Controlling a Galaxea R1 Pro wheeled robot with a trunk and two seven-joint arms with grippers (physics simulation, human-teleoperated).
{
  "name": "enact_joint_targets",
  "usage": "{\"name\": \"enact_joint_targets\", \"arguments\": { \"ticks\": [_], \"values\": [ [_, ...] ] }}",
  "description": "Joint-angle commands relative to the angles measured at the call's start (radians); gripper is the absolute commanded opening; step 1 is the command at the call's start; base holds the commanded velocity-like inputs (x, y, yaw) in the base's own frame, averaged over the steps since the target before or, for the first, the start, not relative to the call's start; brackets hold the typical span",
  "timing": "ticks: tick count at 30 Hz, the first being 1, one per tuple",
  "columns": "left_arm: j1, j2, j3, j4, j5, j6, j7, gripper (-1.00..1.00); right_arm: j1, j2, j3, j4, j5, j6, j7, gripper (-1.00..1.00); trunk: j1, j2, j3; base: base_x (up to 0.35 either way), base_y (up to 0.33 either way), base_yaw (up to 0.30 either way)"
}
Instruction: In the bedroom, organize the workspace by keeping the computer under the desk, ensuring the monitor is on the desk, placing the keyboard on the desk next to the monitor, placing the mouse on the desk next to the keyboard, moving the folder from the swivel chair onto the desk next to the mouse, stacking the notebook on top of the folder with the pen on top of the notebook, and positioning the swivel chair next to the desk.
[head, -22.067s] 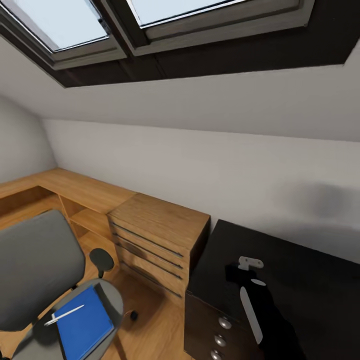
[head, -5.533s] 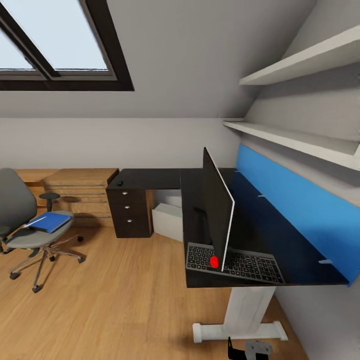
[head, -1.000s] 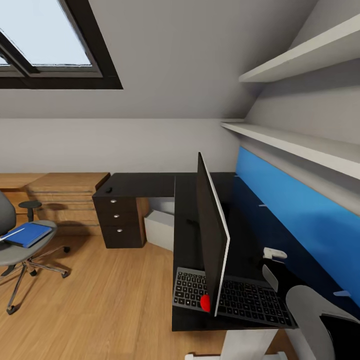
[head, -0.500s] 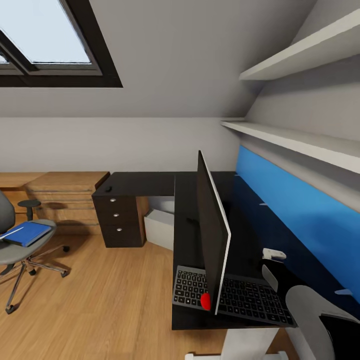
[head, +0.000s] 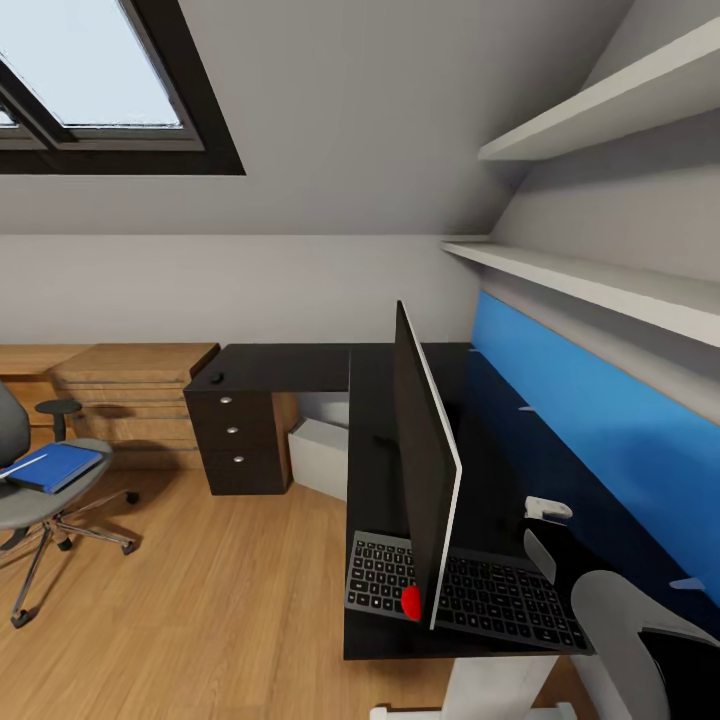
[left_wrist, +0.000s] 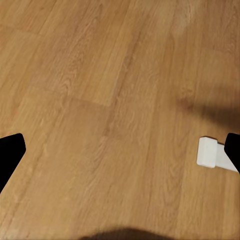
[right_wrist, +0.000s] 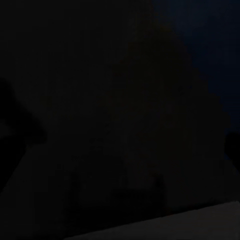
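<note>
We read no brand or writing anywhere; the monitor (head: 425, 470) bears just a red dot at its lower corner. It stands on the black bench (head: 290, 368), over the keyboard (head: 480, 592). Our right arm (head: 610, 610) reaches over the bench behind the monitor; whether its tool is wide or narrow we cannot tell. The left tool (left_wrist: 120, 150) hangs wide over the wooden floor (left_wrist: 100, 90). The folder (head: 55, 467) lies on the swivel chair (head: 30, 500).

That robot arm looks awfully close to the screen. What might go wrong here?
The monitor stands across the keyboard at the desk's near edge; a nudge from the right gripper beside it might tip it off. The folder sits tilted on the swivel chair and may slide when grabbed.
</note>
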Motion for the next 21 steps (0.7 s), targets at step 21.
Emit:
{"name": "enact_joint_targets", "arguments": {
  "ticks": [21],
  "values": [
    [-0.001, 0.0, -0.004, -0.001, 0.01, -0.004, 0.001, 1.0, 0.0, 0.003, 0.002, -0.003, -0.007, 0.002, -0.004, 1.0, 0.073, -0.134, -0.061, 0.0, 0.0, 0.0]
  ]
}}
